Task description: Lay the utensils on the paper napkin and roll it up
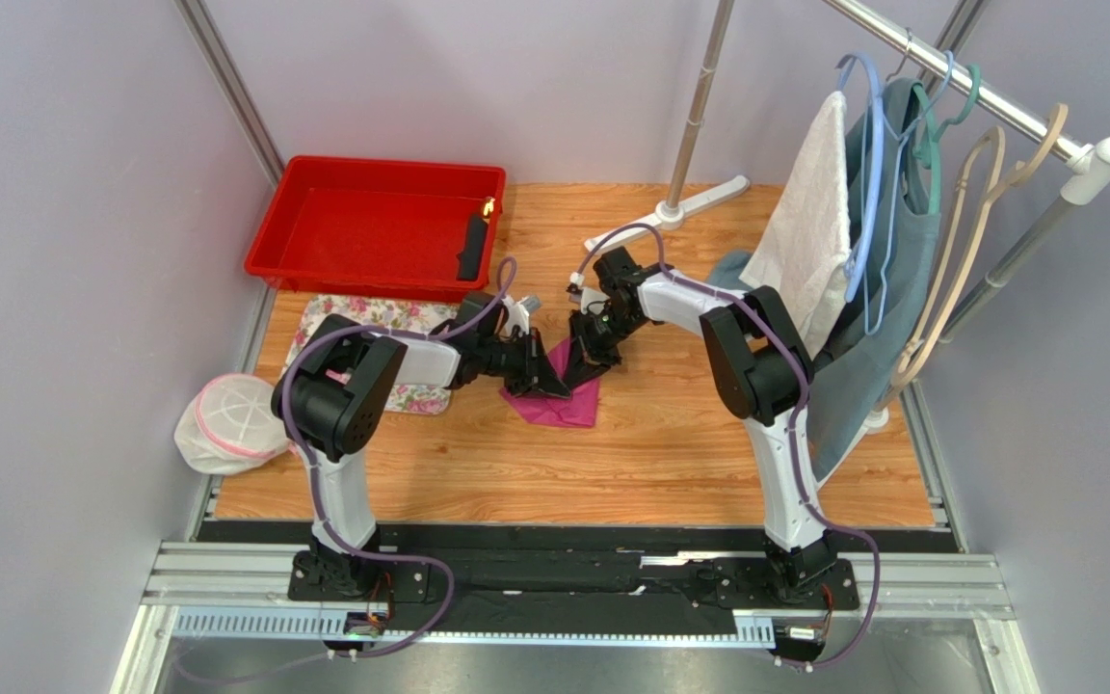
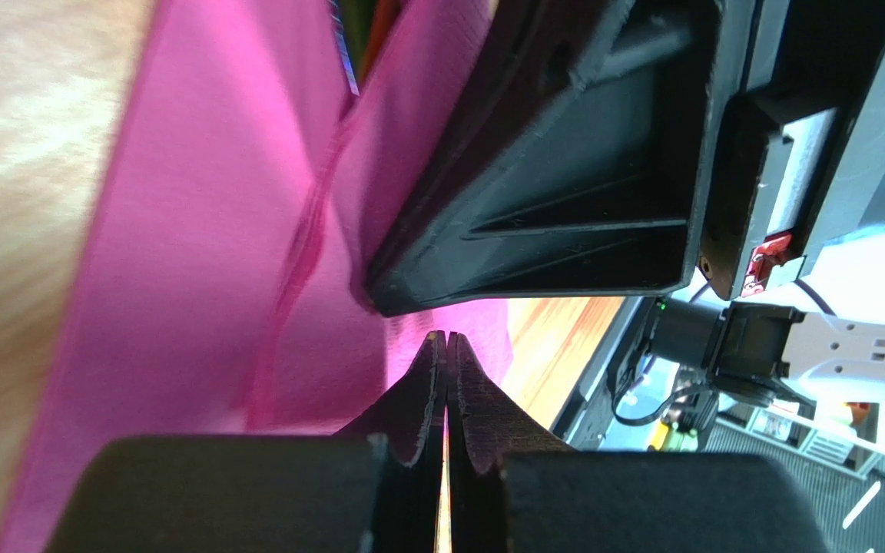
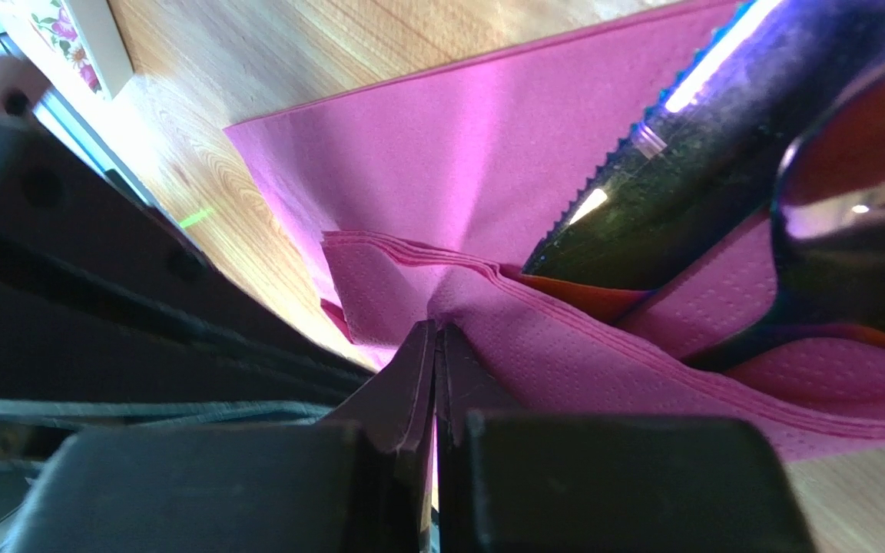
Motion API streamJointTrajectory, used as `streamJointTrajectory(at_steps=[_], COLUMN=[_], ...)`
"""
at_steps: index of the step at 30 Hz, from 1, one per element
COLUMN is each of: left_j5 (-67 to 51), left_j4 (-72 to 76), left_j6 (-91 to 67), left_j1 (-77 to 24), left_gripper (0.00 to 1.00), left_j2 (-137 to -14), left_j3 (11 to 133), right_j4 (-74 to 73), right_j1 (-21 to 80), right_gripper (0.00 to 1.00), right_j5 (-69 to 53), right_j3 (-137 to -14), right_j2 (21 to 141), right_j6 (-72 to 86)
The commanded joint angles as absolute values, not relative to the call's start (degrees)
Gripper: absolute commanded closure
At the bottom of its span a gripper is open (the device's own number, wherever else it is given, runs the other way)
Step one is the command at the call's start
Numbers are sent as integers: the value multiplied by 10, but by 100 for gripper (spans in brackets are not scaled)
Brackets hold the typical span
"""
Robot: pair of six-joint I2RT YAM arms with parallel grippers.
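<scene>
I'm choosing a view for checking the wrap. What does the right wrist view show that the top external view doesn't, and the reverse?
Only the right wrist view shows the utensils, a serrated dark blade and a second glossy piece. They are partly wrapped in the paper napkin, whose layered edge the right pincer pinches. Only the top external view shows both arms, the red tray, the mesh bag and the clothes rack. Both show the napkin, the wooden table and the floral cloth.
</scene>
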State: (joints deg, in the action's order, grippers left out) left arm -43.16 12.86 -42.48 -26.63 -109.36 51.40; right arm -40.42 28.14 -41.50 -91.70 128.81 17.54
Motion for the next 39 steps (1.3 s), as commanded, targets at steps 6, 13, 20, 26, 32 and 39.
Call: streamJointTrajectory(at_steps=[6,13,20,26,32,39], left_j5=[-410,-389,-383,-381,-379,-378], left_j4=[101,86,67,76,81,86], left_j6=[-414,-425,-418,-431,-435,-439], left_j1=[-283,-264,-262,-261,-261,-260], left_gripper=[100,100,100,100,100,100], left_j2=[-1107,-1129,-1145,-1148,-1143,-1140], left_j3=[542,525,521,516,522,525], right_j4=[-374,-383,-394,-393,-393,-391], right_j1=[282,279,279,269,268,272], right_gripper=[99,97,89,73,78,87], right_j5=[-354,-360,-372,-391,-371,-348], right_j3=[-925,-939,-962,-976,-955,-942], right_j2=[1307,1301,1291,1231,1194,1225], right_j6=[171,156,148,171,184,194])
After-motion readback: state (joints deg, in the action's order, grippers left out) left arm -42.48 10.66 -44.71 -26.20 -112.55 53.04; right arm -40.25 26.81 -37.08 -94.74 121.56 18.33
